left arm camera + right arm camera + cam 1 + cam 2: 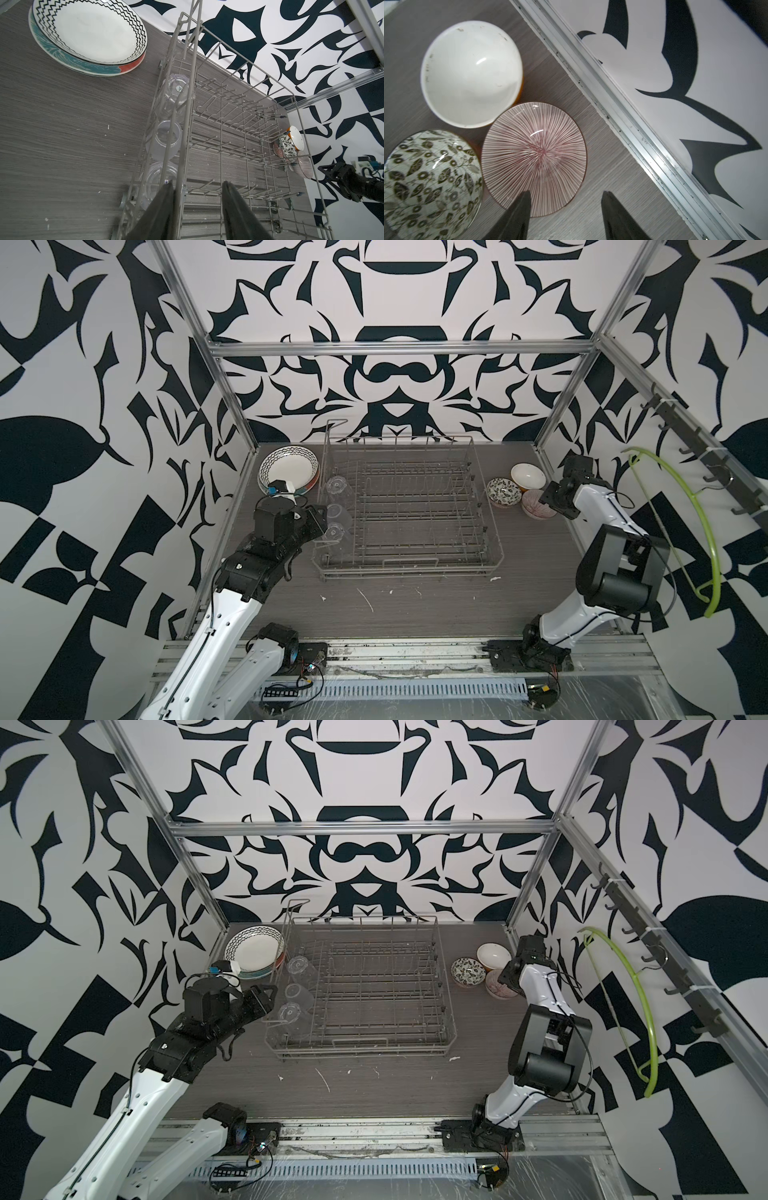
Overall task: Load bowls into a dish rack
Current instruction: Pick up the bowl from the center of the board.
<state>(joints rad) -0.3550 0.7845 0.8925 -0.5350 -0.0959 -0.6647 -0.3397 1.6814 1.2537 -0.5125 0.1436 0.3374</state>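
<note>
The striped bowl (533,153) sits upright on the table (602,166), just right of the rack (409,562) and outside it. Its rim is touching or nearly touching the white bowl (471,72) and the floral bowl (429,182), so all three form one tight cluster.

The right gripper (566,194) hangs over the striped bowl's near edge, jaws moderately apart. One finger (519,214) is above the bowl's inside and the other is above bare table, with the rim between them. Nothing is clamped; I cannot tell whether either finger touches the rim. The rail (618,116) runs close along the bowl's outer side, leaving a narrow strip of table there. The rack's low right wall stands between the bowls and the tines.

The left gripper (197,184) is at the rack's left side, jaws partly apart and holding nothing. One finger is just beside an upright wire next to the glasses (166,139), perhaps touching it. The plates (89,31) lie at the far left. Bare table stretches in front of the rack.
</note>
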